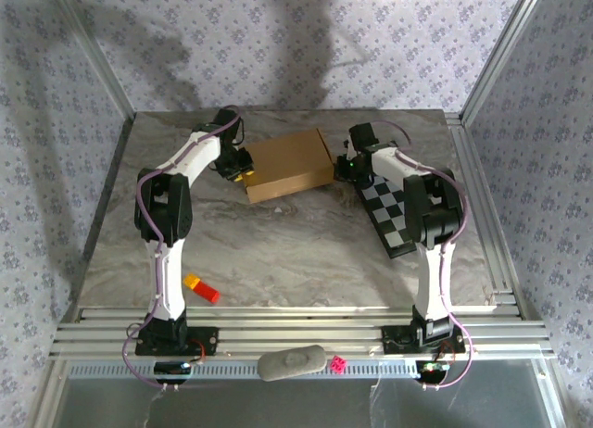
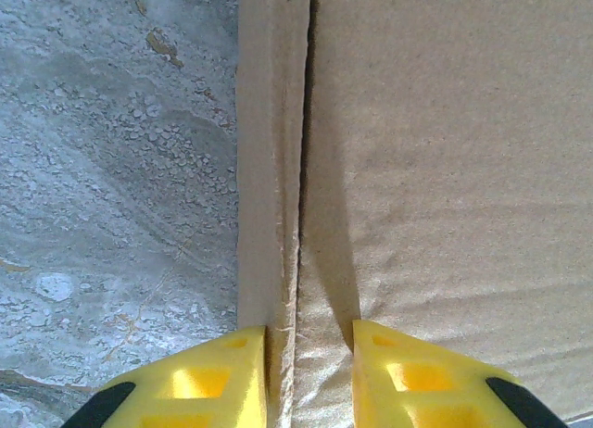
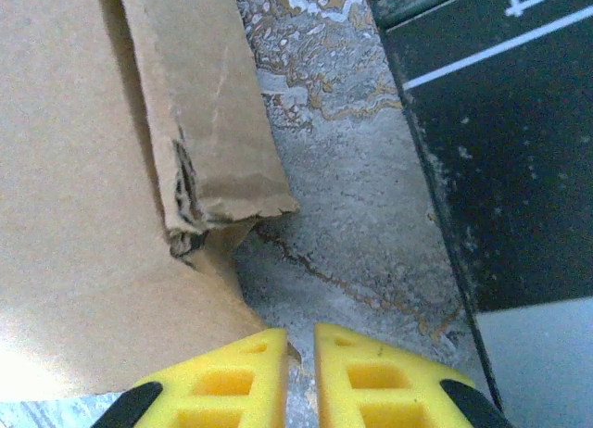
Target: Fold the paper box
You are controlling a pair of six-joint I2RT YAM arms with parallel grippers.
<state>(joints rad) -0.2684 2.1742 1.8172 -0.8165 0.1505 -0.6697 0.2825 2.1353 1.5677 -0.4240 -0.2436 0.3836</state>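
Flowered wallpaper closes off a marble-patterned bench (image 1: 278,252). The paper box (image 1: 289,164) lies flat in the upper centre of the top view, between the two hands.

The left hand (image 1: 237,165) sits at the box's left edge. In the left wrist view its fingers (image 2: 213,386) stand moderately apart, straddling a narrow side strip and the dark seam beside it, pinching the box's edge between them.

The right hand (image 1: 346,169) is at the box's right edge, just beside the checkered board (image 1: 394,215). Its fingers (image 3: 232,382) are nearly together with nothing visibly between them, their tips at a corner of the box.

The box looks light and thin. It is probably stiff across its panels but ready to bend along the creases, and its matte face should not slip. One flap (image 3: 199,104) at the upper left of the right wrist view is torn and crumpled at its root (a weak spot that would likely rip further if pulled). The safer hold is probably a sound free edge away from the tear, pinched shallowly while the other hand steadies the top panel.
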